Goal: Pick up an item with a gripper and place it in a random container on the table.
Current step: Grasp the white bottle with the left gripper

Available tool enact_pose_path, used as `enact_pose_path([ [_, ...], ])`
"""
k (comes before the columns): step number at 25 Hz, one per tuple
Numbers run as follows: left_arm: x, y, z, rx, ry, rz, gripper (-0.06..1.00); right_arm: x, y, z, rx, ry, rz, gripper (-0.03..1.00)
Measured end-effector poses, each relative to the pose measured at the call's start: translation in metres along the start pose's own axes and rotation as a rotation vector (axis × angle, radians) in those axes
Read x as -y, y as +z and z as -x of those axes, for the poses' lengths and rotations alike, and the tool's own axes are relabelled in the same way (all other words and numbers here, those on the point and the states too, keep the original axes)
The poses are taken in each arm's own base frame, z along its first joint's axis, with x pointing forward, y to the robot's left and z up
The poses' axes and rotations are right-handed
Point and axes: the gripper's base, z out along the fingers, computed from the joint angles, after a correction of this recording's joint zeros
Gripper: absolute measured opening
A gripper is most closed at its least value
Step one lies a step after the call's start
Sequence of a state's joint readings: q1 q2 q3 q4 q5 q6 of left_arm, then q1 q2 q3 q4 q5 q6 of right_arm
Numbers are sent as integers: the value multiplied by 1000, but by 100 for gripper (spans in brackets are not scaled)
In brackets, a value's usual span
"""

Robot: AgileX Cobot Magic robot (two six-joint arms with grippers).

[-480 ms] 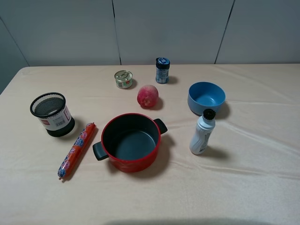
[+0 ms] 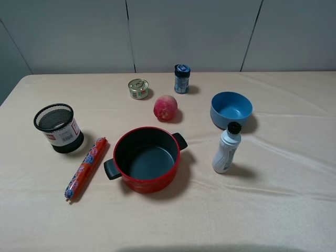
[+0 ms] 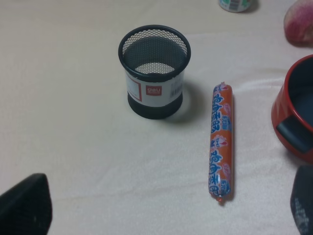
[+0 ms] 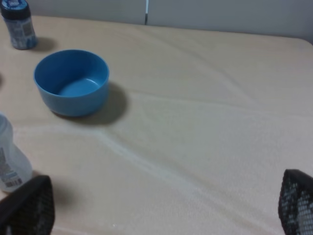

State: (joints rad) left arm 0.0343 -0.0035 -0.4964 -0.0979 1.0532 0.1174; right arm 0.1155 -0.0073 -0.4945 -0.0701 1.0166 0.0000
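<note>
While the left gripper (image 3: 164, 210) hangs spread wide and empty near the mesh cup (image 3: 155, 71), the right gripper (image 4: 161, 205) is spread and empty too. The white bottle (image 2: 227, 149) stands upright on the table (image 2: 278, 210), just in front of the blue bowl (image 2: 231, 109), right of the red pot (image 2: 146, 159), well apart from the cup.

Pale grey wall panels (image 2: 189, 31), soft light
</note>
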Motion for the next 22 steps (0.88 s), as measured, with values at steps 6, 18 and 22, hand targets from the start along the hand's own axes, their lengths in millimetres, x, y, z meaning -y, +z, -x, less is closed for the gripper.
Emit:
enact_pose_path([
  [6,0,0,0,0,0,0,99,0,0,0,0,0,0,69],
  [18,0,0,0,0,0,0,99,0,0,0,0,0,0,69],
  [22,0,0,0,0,0,0,99,0,0,0,0,0,0,69],
])
